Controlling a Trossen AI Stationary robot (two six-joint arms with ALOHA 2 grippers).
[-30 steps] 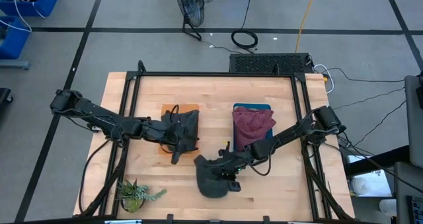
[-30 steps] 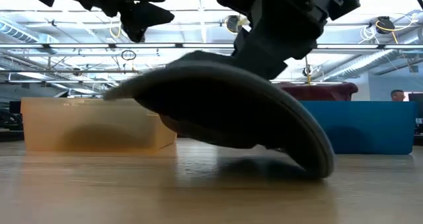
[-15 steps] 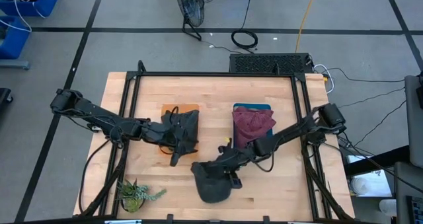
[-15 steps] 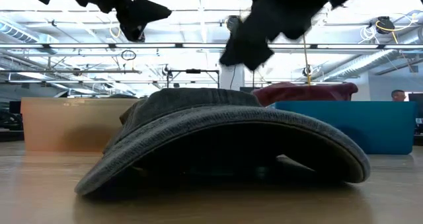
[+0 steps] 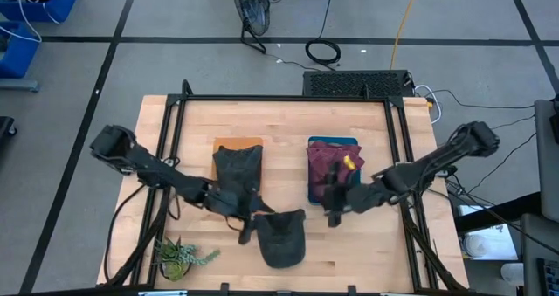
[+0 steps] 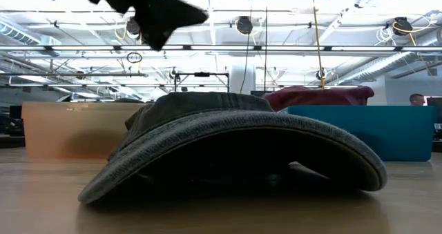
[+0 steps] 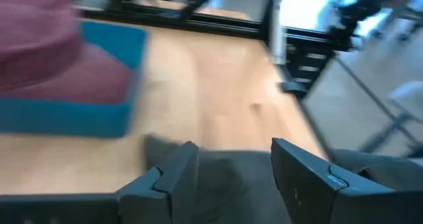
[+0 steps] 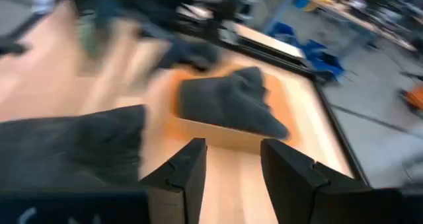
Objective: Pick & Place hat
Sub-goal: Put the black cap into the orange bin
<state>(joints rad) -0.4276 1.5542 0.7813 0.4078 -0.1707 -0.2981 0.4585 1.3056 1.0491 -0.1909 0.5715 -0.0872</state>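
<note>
Hat (image 5: 281, 238) lies flat on the table, free of both arms' parted jaws.

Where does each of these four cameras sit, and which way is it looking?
High view: above the table, looking straight down; both arms, left claw, right claw, grey hat between them.
Low view: at tabletop height, looking level across; grey hat fills it, one dark arm overhead.
Left wrist view: on the left arm, over its open fingers toward the blue tray.
Right wrist view: on the right arm, over its open fingers toward the orange tray.
Shared: the grey hat shows in the high and low views.
</note>
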